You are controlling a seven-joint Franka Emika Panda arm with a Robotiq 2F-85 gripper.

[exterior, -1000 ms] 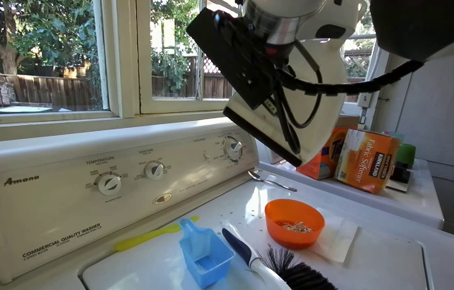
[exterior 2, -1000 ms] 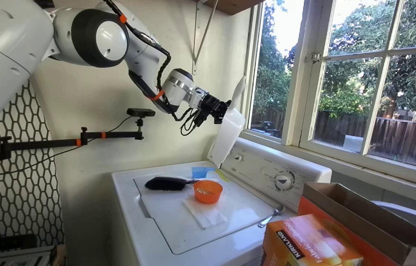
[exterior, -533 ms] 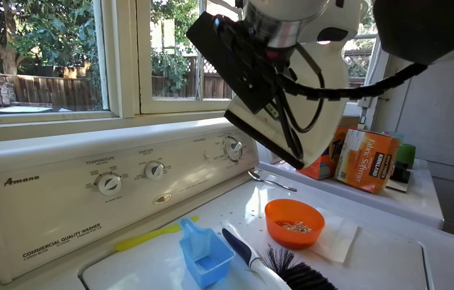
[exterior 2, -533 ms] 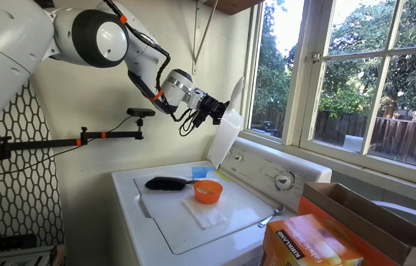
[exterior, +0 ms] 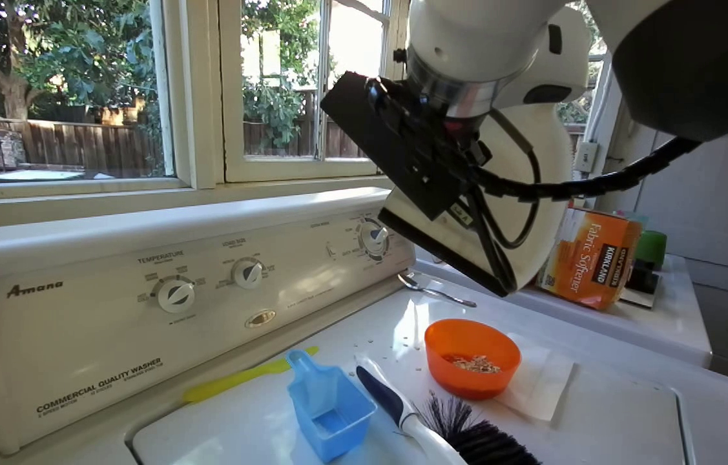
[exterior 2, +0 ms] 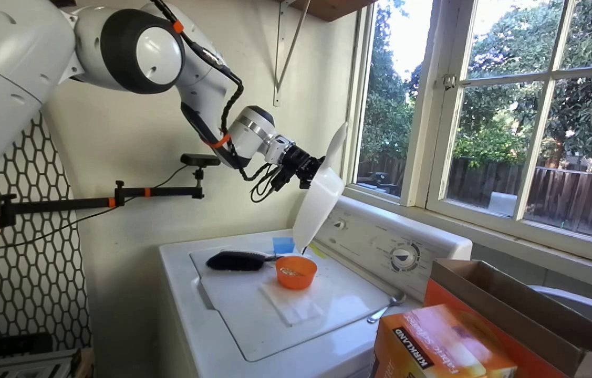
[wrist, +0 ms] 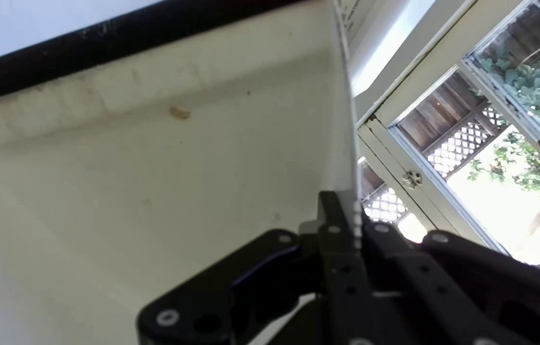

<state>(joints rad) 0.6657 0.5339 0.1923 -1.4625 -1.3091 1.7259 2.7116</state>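
My gripper (wrist: 353,213) is shut on the side wall of a white dustpan (wrist: 193,158). The dustpan is tilted steeply with its black lip (wrist: 107,43) downward; a few brown specks stick to its inside. In both exterior views the dustpan (exterior: 551,155) (exterior 2: 318,202) hangs in the air above the washer lid. The lip is above and near an orange bowl (exterior: 467,384) (exterior 2: 296,278) holding pale flakes. The bowl stands partly on a white paper sheet (exterior: 548,387). A black-bristled brush (exterior: 496,442) (exterior 2: 237,261) and a blue scoop (exterior: 331,420) lie nearby. Fingertips are hidden in the exterior views.
A yellow utensil (exterior: 241,381) and a metal spoon (exterior: 438,294) lie near the washer's control panel (exterior: 208,284). An orange fabric softener box (exterior: 590,258) and an open carton (exterior 2: 527,310) stand beside the washer. Windows (exterior 2: 495,131) are close behind the dustpan.
The arm has lowered the dustpan toward the washer lid; in an exterior view it has also shifted right. The grip on the dustpan looks the same. The things on the lid have not moved.
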